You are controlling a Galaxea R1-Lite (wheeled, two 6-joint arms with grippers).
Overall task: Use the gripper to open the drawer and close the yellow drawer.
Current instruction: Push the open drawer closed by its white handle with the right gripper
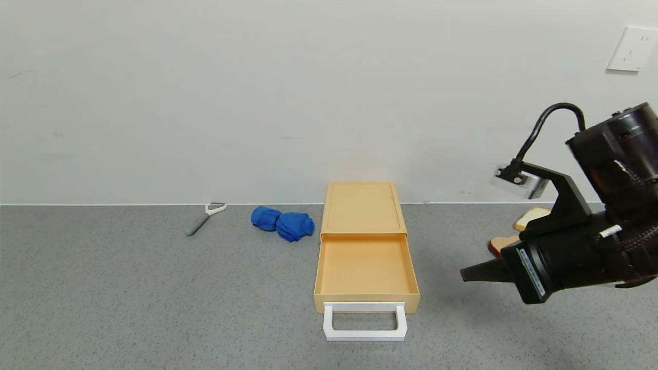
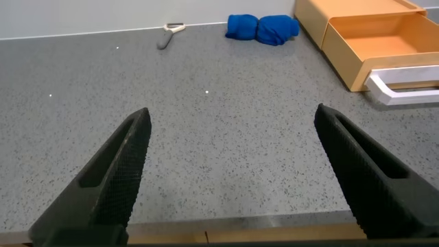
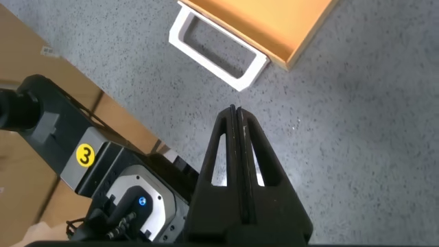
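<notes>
Left gripper [image 2: 226, 171]: parked raised at the near edge of the table, jaws spread wide with nothing between them; seen only in its own wrist view, idle.
Right gripper [image 1: 470, 273]: hovers above the table on the robot's right, its two fingers [image 3: 236, 147] pressed flat together and holding nothing, tip aimed toward the drawer's side.
Handle [image 1: 364, 322]: white rectangular loop at the near front of the drawer, lying close over the table; it is the part closest to the robot.
Drawer [image 1: 364, 267]: pale yellow, centre of the table, pulled well out of its shell; the tray looks bare inside.
Shell [image 1: 362, 207]: the fixed part, running back almost to the wall.
Key relation: the drawer lies to the left of the right gripper, apart from it, with the handle somewhat nearer the robot than the fingertips. The drawer's long axis runs straight away from the robot, so closing it likely means a push on the front panel toward the wall. The right arm appears the nearer of the two, though the left arm's reach is hard to gauge from its wrist view.
Task stage: opening appears done; closing remains.
Bread slices [image 1: 529, 218]: behind the right arm, partly hidden.
Blue cloth [image 1: 282, 222]: bunched just left of the shell.
Peeler [image 1: 204, 217]: farther left, near the wall.
Writing: a "3" on a yellow round sticker [image 3: 84, 155] on the robot's right arm; the white label [image 1: 531, 271] on the right gripper is too small to read.
</notes>
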